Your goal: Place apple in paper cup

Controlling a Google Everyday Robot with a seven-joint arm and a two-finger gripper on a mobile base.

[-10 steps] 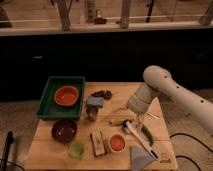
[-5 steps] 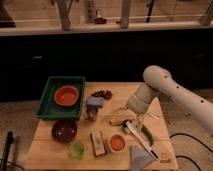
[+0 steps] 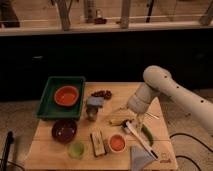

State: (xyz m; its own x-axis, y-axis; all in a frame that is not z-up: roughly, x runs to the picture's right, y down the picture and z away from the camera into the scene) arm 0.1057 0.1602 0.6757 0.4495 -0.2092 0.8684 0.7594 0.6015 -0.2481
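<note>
Sitting in paper cup (image 3: 110, 144), lower centre: apple (image 3: 117, 144), placement judged complete; gripper (image 3: 129, 120) just up-right, grip state untellable; next, withdrawal without nudging cup.

The jaws hang above the yellow item (image 3: 119, 120); a box (image 3: 98, 144) and white utensil (image 3: 141, 143) flank the paper cup (image 3: 117, 136).

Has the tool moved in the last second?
No: the tool sits at the same spot, just right of and behind the paper cup holding the apple.
</note>
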